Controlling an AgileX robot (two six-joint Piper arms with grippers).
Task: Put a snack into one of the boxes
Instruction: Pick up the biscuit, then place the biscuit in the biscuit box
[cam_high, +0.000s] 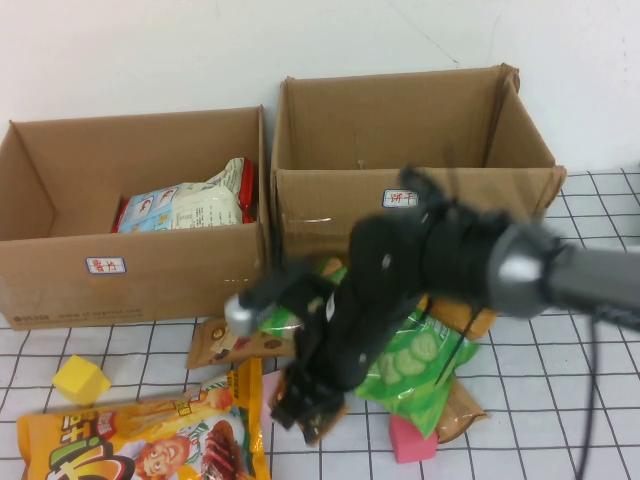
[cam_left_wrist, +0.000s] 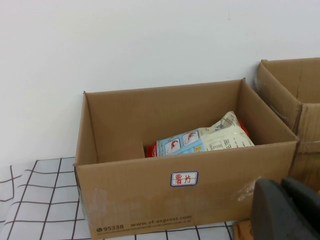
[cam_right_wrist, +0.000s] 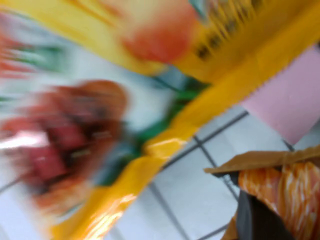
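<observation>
Shorter box (cam_high: 130, 275): sitting at the middle left of the high view, open-topped, white red-lettered label (cam_high: 106, 265) on its front wall. It is holding a pale blue-and-white snack bag (cam_high: 190, 208) with red edging.

Taller box (cam_high: 330, 215): standing just beside the shorter one at the upper centre, clear tape and a label (cam_high: 400, 199) on its front. What it is holding cannot be told.

Desk (cam_high: 560, 400): white gridded surface carrying a yellow cube (cam_high: 81, 380), a large yellow snack bag (cam_high: 140, 440) at the lower left, a brown packet (cam_high: 225, 345), a green cucumber-print bag (cam_high: 415, 365) and a pink block (cam_high: 412, 440).

Right pincer (cam_high: 297, 400): hanging low over the snack pile at the lower centre, its arm reaching in from the right edge. It is gripping an orange-and-brown packet (cam_right_wrist: 277, 182) near the yellow bag.

Left pincer (cam_left_wrist: 290, 210): showing only as a dark shape in the lower right corner of the left wrist view, facing the shorter box; it is clenched on nothing.
</observation>
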